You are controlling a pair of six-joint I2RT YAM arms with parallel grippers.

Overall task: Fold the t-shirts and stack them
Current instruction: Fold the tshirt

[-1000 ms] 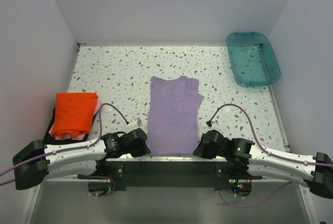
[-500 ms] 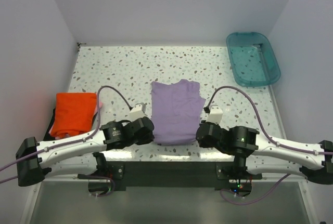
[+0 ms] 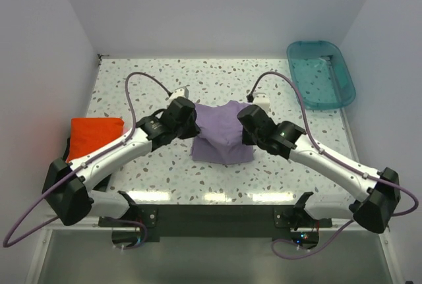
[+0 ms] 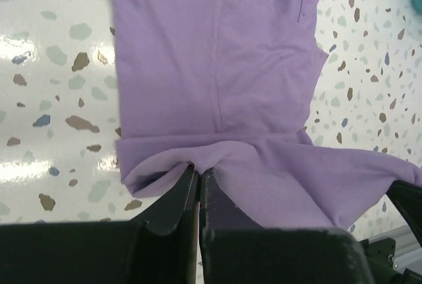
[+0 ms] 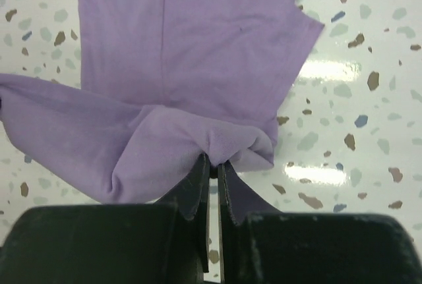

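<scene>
You had the L claw (image 4: 198,169) pinched shut on one corner of the lavender t-shirt (image 3: 223,140), and the R claw (image 5: 212,163) shut on the other corner of the same edge. The shirt lay mid-desk (image 3: 132,86). Its lower part was flat, w/ the held edge doubled over it and sagging a bit btwn the claws. The orange t-shirt (image 3: 95,138) sat folded at the left edge of the desk. The teal tub (image 3: 321,74) was at the far right, well apart.

Looked like you were mid half-fold, so roughly halfway thru this shirt, w/ stacking not yet done.

To do it well, I'd say:
- Both claws needed to be level and moving at the same pace, else the fold line goes skewed.
- A slight outward pull would've taken the mid sag out before you lowered.
- The held edge wanted to line up w/ the far edge of the flat layer before you set it down.
- Letting go only once the cloth rested on the layer below, then backing out low, would've kept the corners from dragging.

Main risk was bunching near each pinch, since both wrist views showed small puckers there.
</scene>
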